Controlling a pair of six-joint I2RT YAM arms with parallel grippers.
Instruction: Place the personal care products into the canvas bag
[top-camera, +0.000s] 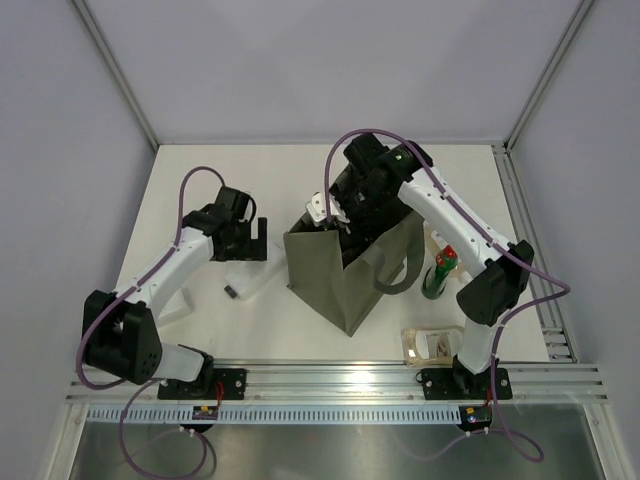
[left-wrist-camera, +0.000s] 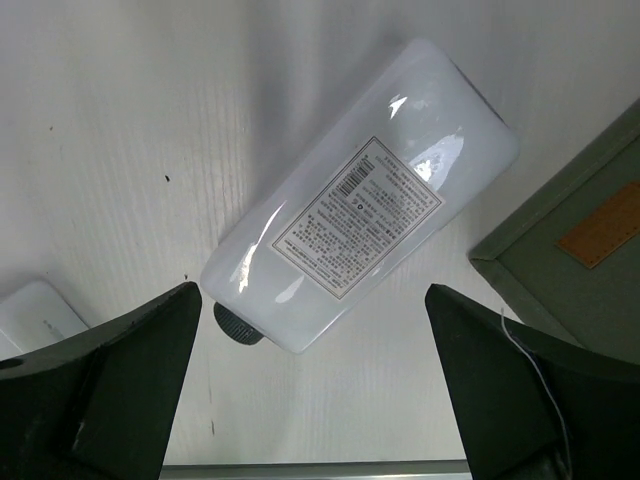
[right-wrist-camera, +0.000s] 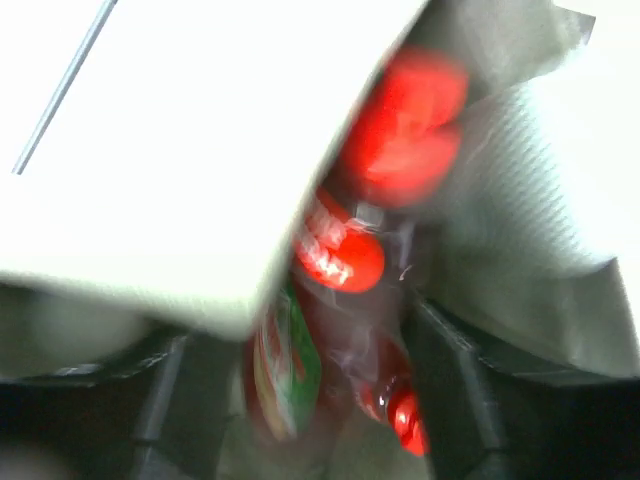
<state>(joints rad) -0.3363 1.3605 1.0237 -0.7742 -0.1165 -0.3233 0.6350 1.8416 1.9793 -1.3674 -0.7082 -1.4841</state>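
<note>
The canvas bag (top-camera: 340, 280) stands open at the table's middle. My right gripper (top-camera: 350, 215) is over its mouth and reaches in. In the blurred right wrist view it (right-wrist-camera: 320, 400) is opening over two red bottles (right-wrist-camera: 335, 260) wrapped together in clear film, with bag fabric (right-wrist-camera: 520, 250) around them. A white bottle with a grey cap (left-wrist-camera: 360, 210) lies flat on the table left of the bag (left-wrist-camera: 580, 250). My left gripper (left-wrist-camera: 320, 400) hangs open above it, empty; the top view shows it too (top-camera: 245, 245). A dark green red-capped bottle (top-camera: 440, 270) stands right of the bag. A beige pouch (top-camera: 430, 343) lies near the right base.
A small white object (left-wrist-camera: 35, 315) lies on the table left of the white bottle. The bag's handle (top-camera: 400, 270) hangs toward the green bottle. A metal rail (top-camera: 330, 375) runs along the near edge.
</note>
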